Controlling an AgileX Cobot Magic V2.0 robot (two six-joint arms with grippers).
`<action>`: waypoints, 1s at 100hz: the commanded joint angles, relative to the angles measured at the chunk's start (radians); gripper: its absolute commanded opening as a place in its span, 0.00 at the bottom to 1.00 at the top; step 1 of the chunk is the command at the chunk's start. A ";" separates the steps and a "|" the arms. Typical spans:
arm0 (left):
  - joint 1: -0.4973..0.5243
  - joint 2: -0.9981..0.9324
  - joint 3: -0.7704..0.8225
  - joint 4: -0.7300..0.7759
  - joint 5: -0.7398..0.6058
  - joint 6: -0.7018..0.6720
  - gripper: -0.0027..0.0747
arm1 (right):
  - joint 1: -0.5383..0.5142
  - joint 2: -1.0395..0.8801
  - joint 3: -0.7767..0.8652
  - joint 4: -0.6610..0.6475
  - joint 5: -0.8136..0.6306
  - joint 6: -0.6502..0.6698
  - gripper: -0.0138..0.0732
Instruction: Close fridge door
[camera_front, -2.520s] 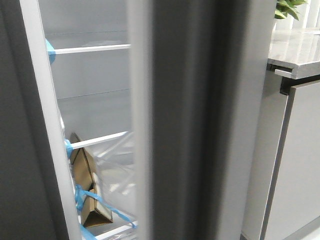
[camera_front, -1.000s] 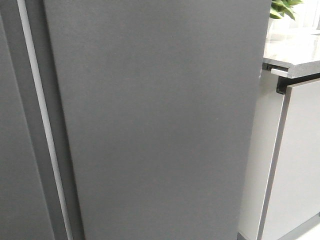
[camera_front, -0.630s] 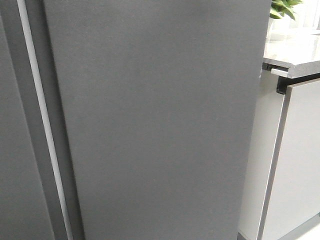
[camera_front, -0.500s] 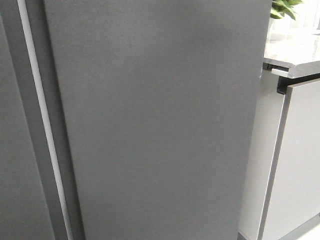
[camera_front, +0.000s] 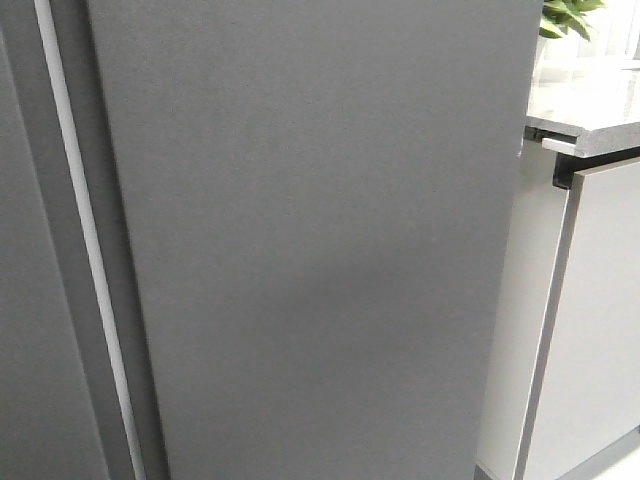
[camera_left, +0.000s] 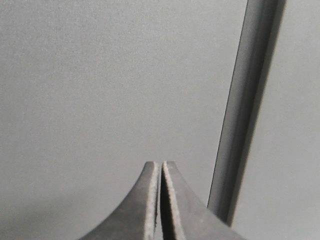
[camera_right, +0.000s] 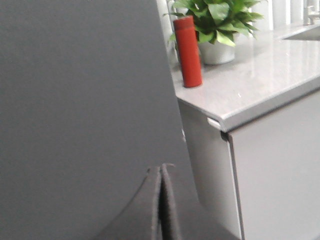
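A kitchen corner: matte dark grey fridge fronts fill most of the front view, with pale glossy cabinets and a speckled grey stone bench (camera_front: 590, 110) to the right of them. Taking the fridge door as landmark and going left to right: to its left stands another dark grey panel (camera_front: 25, 300), and a pale vertical strip (camera_front: 85, 250) lies in the seam between the two. Then comes the tall flat matte dark grey fridge door (camera_front: 310, 250) itself, presenting only its outer face and sitting about flush with its neighbour, so by my reading it is shut or all but shut; none of the inside is visible.

The left gripper (camera_left: 160, 167) faces that grey surface beside the seam, its fingers pressed together with nothing between them, a pose suited to pushing flat, not to grasping. Whether the tips touch the door I cannot tell. The right gripper (camera_right: 161, 171) likewise has its fingers closed on nothing, near the door's right edge. Right of the door, on the bench, stand a red cylindrical flask (camera_right: 188, 51) and a leafy green potted plant (camera_right: 215, 20).
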 joint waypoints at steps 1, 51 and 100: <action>0.000 -0.023 0.040 -0.006 -0.083 -0.002 0.01 | -0.022 -0.064 0.072 -0.015 -0.104 -0.002 0.08; 0.000 -0.023 0.040 -0.006 -0.083 -0.002 0.01 | -0.031 -0.262 0.405 -0.034 -0.273 -0.002 0.08; 0.000 -0.023 0.040 -0.006 -0.083 -0.002 0.01 | 0.001 -0.262 0.405 -0.077 -0.265 -0.004 0.08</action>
